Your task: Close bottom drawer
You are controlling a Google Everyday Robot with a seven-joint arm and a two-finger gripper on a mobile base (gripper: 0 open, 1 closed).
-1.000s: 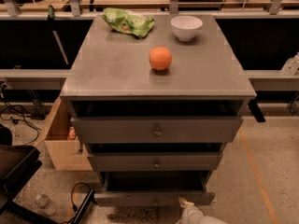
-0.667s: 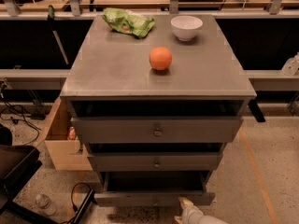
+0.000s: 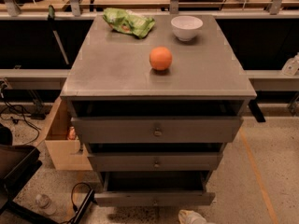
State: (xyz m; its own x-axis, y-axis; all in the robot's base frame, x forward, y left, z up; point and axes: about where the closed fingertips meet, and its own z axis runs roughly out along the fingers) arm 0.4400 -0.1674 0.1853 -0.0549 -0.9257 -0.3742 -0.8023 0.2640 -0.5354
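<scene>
Three drawers sit in the grey cabinet, and the lowest of them, the bottom drawer, stands pulled out toward the near side. Its thin flat front sticks out past the two fronts above, with a dark gap showing behind it. A small knob sits at the middle of the panel, hard to make out.

The gripper is just in front of that panel, a little right of the knob, low against the floor. Only a pale rounded part of it shows, since the bottom edge of the view cuts off the rest. Whether the claw is open or closed cannot be told, nor whether it touches the drawer front. None of the arm behind it is in view, so its pose cannot be read.

Above, the middle drawer and the top drawer also sit slightly out, each with a dark slot over it.

On the cabinet's top, an orange lies near the centre. A white bowl stands at the far right, and a crumpled green bag lies at the far left, well apart from the bowl.

To the cabinet's left, a cardboard box stands beside it on the speckled floor. A plastic bottle lies nearer, and a dark object at the left edge is cut off and unclear.
</scene>
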